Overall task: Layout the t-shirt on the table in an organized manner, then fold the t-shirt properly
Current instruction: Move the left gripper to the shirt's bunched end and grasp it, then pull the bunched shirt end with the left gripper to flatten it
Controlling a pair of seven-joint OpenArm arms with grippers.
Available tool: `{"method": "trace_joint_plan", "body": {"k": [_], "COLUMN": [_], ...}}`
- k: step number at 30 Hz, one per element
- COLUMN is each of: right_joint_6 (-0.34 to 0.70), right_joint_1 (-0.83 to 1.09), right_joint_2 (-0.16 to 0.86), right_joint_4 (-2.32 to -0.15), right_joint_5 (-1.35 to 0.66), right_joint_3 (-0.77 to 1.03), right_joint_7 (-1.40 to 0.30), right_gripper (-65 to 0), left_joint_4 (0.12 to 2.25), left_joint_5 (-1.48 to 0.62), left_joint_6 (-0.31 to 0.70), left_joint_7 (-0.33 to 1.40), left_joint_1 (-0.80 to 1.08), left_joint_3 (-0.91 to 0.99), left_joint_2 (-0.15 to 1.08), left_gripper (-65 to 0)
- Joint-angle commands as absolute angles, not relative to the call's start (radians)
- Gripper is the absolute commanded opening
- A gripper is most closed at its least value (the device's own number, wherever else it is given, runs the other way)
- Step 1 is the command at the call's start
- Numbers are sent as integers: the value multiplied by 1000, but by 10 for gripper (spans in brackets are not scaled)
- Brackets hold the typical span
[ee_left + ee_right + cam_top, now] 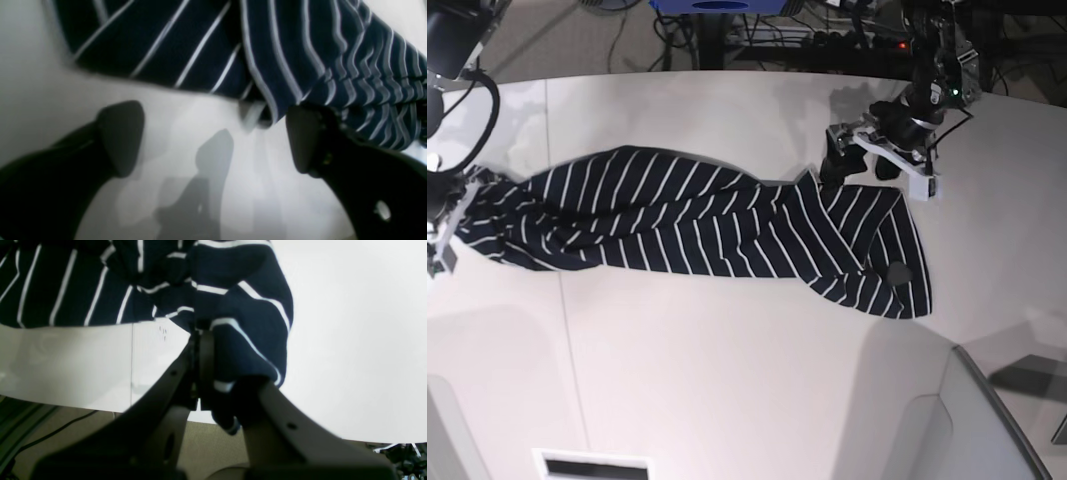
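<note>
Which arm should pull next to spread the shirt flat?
Probably the right. The right gripper is shut on the bunched dark navy white-striped cloth t-shirt at its end. The left gripper is open, holding nothing, and would need to regrasp first.

Soft striped cloth t-shirt (697, 225) on smooth, faintly glossy table (757, 380).

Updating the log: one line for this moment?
left gripper: open, empty | right gripper: shut on t-shirt | t-shirt: bunched on table

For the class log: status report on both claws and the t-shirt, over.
Left claw open, clear of cloth. Right claw shut on t-shirt. Shirt stretched but rumpled on table, unfolded. Nothing in the way.
</note>
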State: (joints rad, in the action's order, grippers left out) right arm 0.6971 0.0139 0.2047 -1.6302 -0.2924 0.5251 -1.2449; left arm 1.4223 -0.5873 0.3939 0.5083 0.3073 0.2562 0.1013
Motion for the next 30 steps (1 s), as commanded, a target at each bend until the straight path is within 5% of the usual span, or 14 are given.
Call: {"method": "trace_joint_plan", "body": {"k": [1,9,30], "right_joint_6": [698,698,698], "right_joint_1": [-1,-1,-1], "right_joint_2": [222,222,223], "right_joint_4": [-1647,-1647,-1647], "right_joint_5": [-300,-300,-300], "right_joint_3": [527,527,527], "right_joint_7": [-1234,-1234,-1234], "right_gripper": [-647,-648,-648], "left_joint_4": [1429,1417,1328], "left_joint_5": [-613,-611,-618], "left_joint_6": [407,407,406], "left_joint_7": [472,394,392], "left_joint_1": [306,300,173], "left_joint_3": [222,74,79], "left_joint_2": [105,96,36], "left_gripper": [-12,-12,-13]}}
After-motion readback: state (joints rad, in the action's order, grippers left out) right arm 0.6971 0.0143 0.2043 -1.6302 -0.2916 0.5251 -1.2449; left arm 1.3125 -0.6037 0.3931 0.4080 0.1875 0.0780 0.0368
